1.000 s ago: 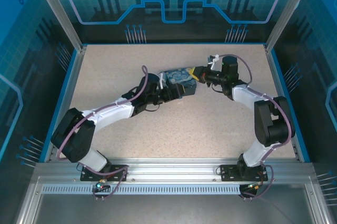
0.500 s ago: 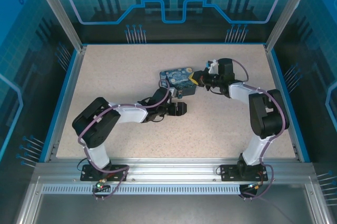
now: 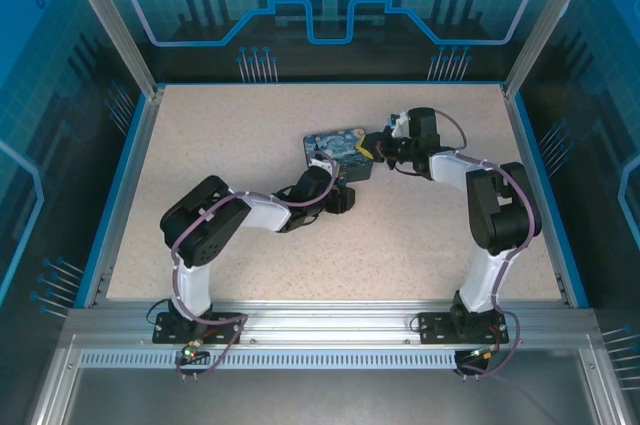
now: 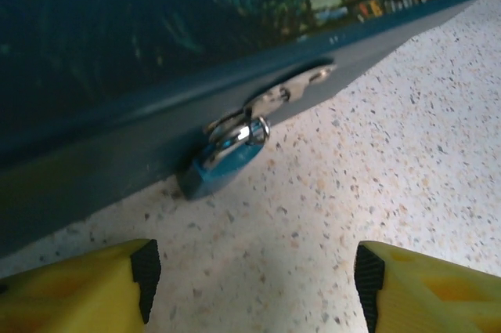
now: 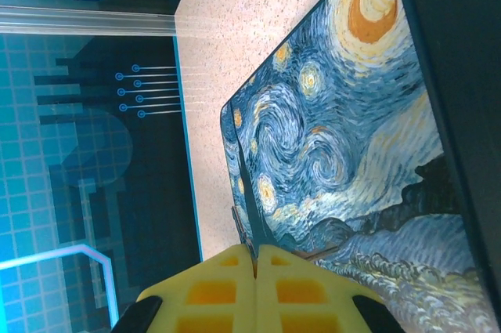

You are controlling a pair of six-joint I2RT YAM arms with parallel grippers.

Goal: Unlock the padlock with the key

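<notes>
Against the near wall of the painted box [image 3: 338,148], around the middle of the counter [image 3: 420,245], the small padlock [image 4: 225,162] hangs from its hasp, its body resting on the surface. The left fingers [image 4: 78,290] stand apart and empty, low and just short of it. The right fingers [image 5: 211,298] are pressed together at the box's right end; whether a key sits between them I cannot tell. The lock looks free to swing, so a slanted approach could knock it aside or shove the box. Both arms crowd the box, and its wall leaves little room around the lock.
</notes>
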